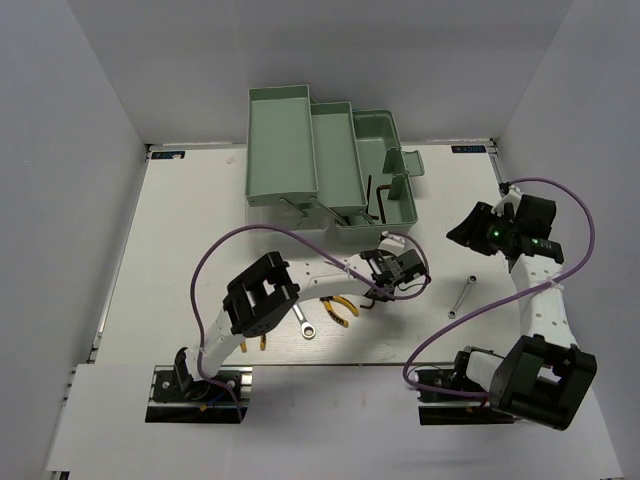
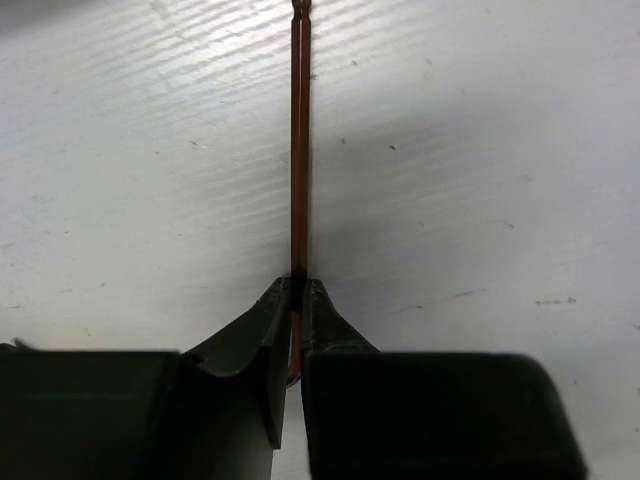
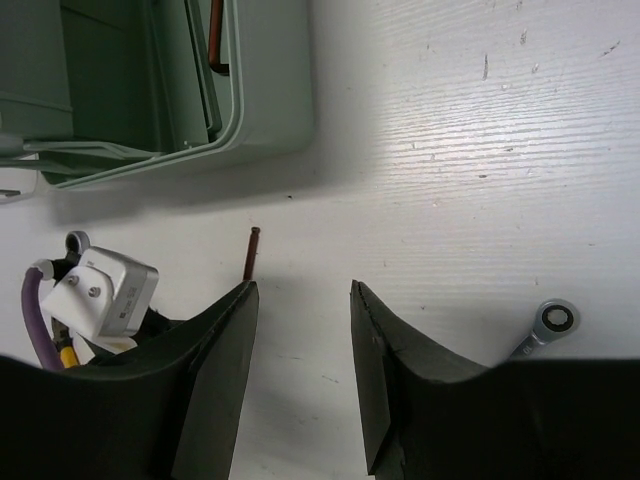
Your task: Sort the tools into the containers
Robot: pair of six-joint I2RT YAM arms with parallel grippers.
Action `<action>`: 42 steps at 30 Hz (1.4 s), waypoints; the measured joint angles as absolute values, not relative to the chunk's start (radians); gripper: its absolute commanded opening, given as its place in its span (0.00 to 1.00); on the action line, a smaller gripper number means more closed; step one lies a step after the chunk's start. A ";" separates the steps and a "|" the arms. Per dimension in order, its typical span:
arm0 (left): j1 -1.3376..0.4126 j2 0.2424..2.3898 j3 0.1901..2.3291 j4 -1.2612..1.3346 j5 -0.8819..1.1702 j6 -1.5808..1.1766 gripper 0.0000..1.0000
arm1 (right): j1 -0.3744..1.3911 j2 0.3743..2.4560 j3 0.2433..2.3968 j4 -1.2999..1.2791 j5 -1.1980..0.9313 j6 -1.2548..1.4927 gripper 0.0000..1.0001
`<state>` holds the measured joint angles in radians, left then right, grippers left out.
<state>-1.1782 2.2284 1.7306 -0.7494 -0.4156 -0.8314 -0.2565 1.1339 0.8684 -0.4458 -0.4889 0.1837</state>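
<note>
Big white table (image 1: 180,220) with the pale green toolbox (image 1: 280,150) sitting at the far edge, lid open and trays folded out to the left.

The left gripper (image 2: 297,300) is reaching out to mid-table, just in front of the box. Its jaws are squeezing down to a sliver around the dark-red hex key (image 2: 300,150), which is sticking straight out ahead of the fingers. I can't tell whether the key is touching the table or is just above it.

The right gripper (image 3: 302,295) is hovering off to the right of the box. It's gaping partway open with nothing between the jaws, only bare table under it.

The long wrench (image 1: 304,320) is lying by the left arm's elbow, and the yellow pliers (image 1: 340,308) are lying just right of it. The short wrench (image 1: 460,297) is sitting on its own between the two arms. The black hex keys (image 1: 386,195) are resting in the right-hand compartment of the box. A second dark-red key (image 3: 215,40) is showing inside the box from the right wrist view.
</note>
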 measured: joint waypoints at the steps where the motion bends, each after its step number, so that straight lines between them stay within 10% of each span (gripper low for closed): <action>1: -1.181 2.226 1.729 -0.744 -0.414 -0.826 0.00 | -0.262 1.134 0.868 -0.445 -0.493 0.185 0.48; 12: -1.227 2.214 1.734 -0.748 -0.334 -0.748 0.00 | -0.297 1.131 0.867 -0.445 -0.527 0.200 0.64; 42: -1.171 2.155 2.195 -0.854 -0.373 -0.578 0.00 | -0.371 1.036 0.807 -0.433 -0.450 0.182 0.62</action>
<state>-1.1706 2.1551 2.1952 -0.8543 -0.3725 -0.5777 -0.3706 1.0359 0.8066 -0.4328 -0.4500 0.1822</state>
